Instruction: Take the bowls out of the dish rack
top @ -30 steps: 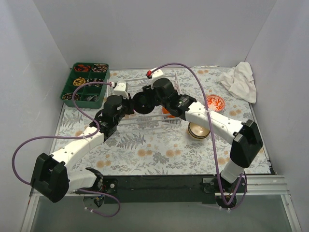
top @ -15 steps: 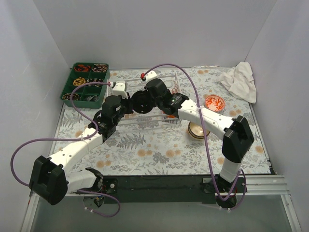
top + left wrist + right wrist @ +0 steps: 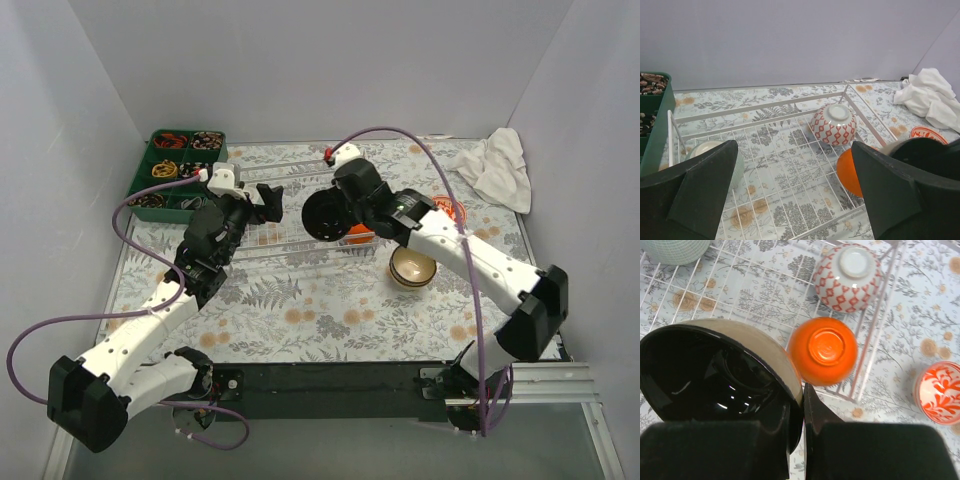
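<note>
My right gripper [image 3: 802, 410] is shut on the rim of a dark brown bowl [image 3: 715, 375], which hangs tilted over the near right part of the white wire dish rack [image 3: 290, 250]. In the rack, an orange bowl [image 3: 824, 350] and a red-patterned bowl [image 3: 847, 275] lie upside down, and a pale green bowl [image 3: 675, 250] sits at the left end. My left gripper [image 3: 795, 200] stands open above the rack floor [image 3: 775, 165] with nothing between its fingers. On the table right of the rack stand an olive-tan bowl [image 3: 412, 268] and a red-patterned bowl [image 3: 940, 392].
A green compartment tray [image 3: 175, 175] of small items stands at the back left, close to my left arm. A crumpled white cloth [image 3: 495, 165] lies at the back right. White walls close in the table on three sides.
My left gripper has let go of the dark brown bowl, opened and drawn back to the left. My right gripper has shut on its rim and carried it a little to the right.
</note>
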